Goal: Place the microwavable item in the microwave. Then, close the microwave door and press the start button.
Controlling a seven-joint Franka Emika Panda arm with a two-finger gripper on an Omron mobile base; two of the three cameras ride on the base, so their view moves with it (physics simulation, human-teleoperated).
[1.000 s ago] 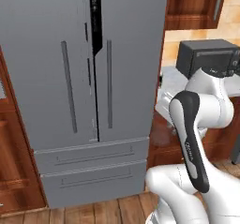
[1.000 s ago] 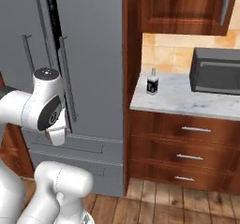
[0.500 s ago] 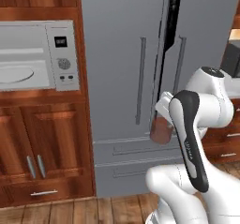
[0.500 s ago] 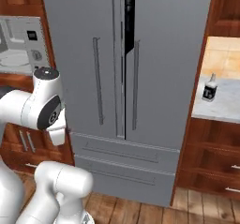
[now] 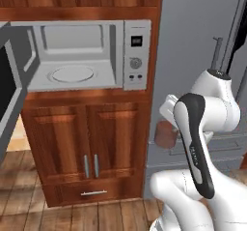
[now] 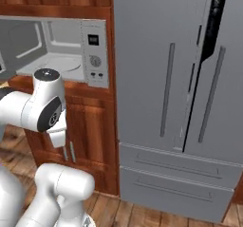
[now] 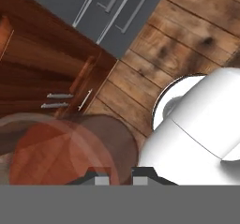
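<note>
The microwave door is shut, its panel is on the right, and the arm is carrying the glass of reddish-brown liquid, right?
Not quite. In the left base view the door hangs wide open to the left, baring the turntable. The rest holds: the microwave has its panel on the right, and the glass is held low beside the arm; the hand view shows the gripper shut on it.

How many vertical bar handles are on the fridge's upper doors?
2: one on the left door and one on the right door, either side of the centre seam of the fridge. None looks hidden.
</note>
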